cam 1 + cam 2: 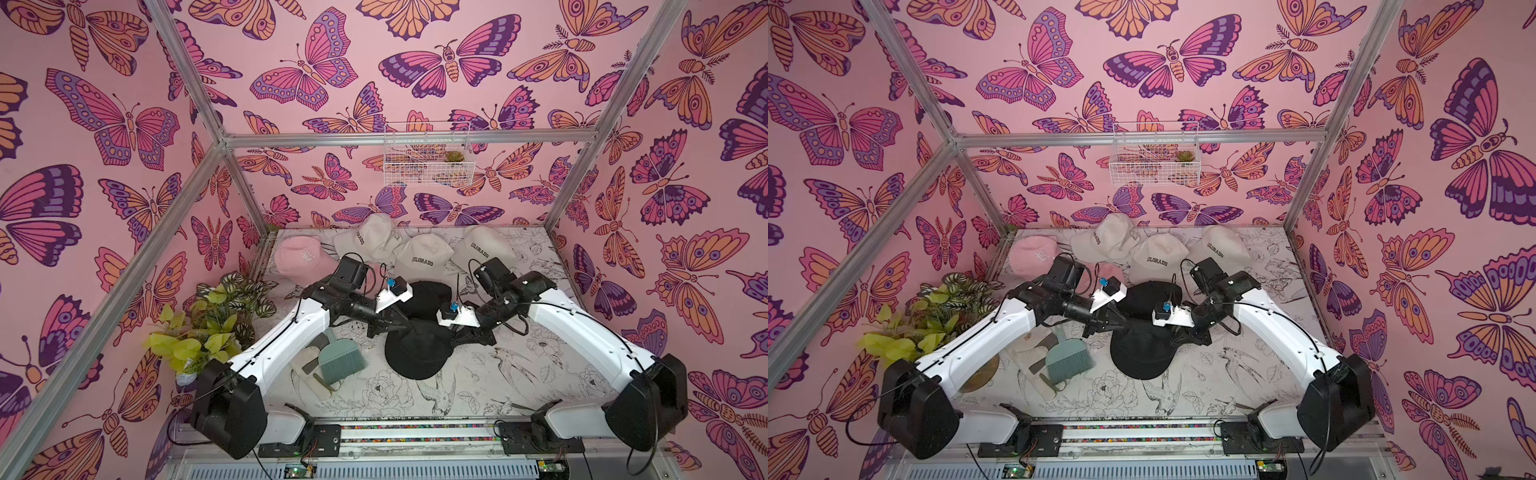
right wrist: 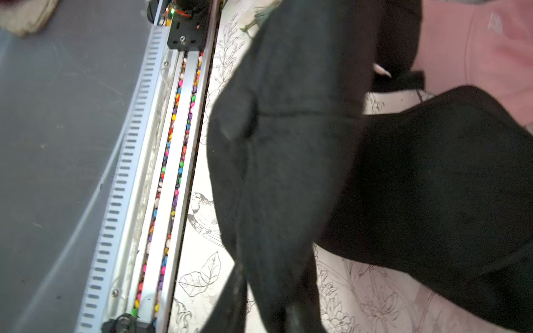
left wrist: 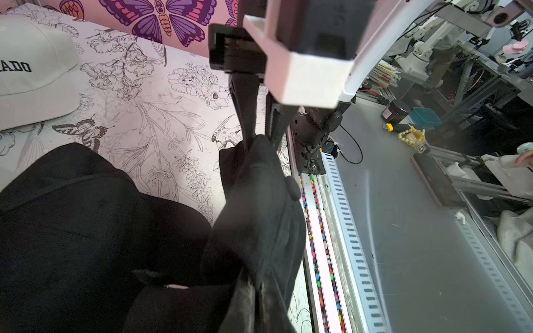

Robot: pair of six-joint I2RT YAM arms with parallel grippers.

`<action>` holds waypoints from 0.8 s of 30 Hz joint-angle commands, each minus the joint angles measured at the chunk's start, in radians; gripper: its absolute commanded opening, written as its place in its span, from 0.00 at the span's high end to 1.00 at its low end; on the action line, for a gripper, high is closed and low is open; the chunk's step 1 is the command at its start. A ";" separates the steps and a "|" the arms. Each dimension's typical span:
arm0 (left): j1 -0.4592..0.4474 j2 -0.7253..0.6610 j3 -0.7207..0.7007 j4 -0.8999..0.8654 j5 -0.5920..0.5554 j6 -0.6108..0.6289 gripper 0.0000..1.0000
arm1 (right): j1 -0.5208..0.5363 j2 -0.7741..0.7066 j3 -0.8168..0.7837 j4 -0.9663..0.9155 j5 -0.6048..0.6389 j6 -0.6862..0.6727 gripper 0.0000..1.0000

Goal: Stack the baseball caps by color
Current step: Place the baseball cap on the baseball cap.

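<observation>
Black soft fabric baseball cap is hanging over the middle of the flower-print surface; your left end effector is squeezing it tight and your right end effector is still closing on it.

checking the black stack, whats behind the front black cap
Right behind the held black cap lies a second black cap, then a cream COLORADO cap. Whether the black ones overlap is hidden.

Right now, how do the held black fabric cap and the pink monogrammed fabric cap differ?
The black cap is pinched by the left gripper, with the right gripper still closing on it; the pink cap lies untouched. The black cap is central; the pink cap sits far back at the left. Both are soft and brimmed.
</observation>
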 commanded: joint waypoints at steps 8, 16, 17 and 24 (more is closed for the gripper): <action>0.032 0.044 0.002 0.166 -0.166 -0.197 1.00 | -0.090 0.093 0.149 -0.086 -0.064 -0.105 1.00; 0.058 0.154 0.099 0.170 -0.243 -0.297 1.00 | -0.154 0.342 0.427 -0.350 -0.092 -0.293 1.00; 0.061 0.168 0.111 0.167 -0.248 -0.301 1.00 | -0.156 0.372 0.453 -0.373 -0.094 -0.309 1.00; 0.080 0.261 0.173 0.145 -0.295 -0.296 1.00 | -0.164 0.515 0.548 -0.368 -0.136 -0.289 1.00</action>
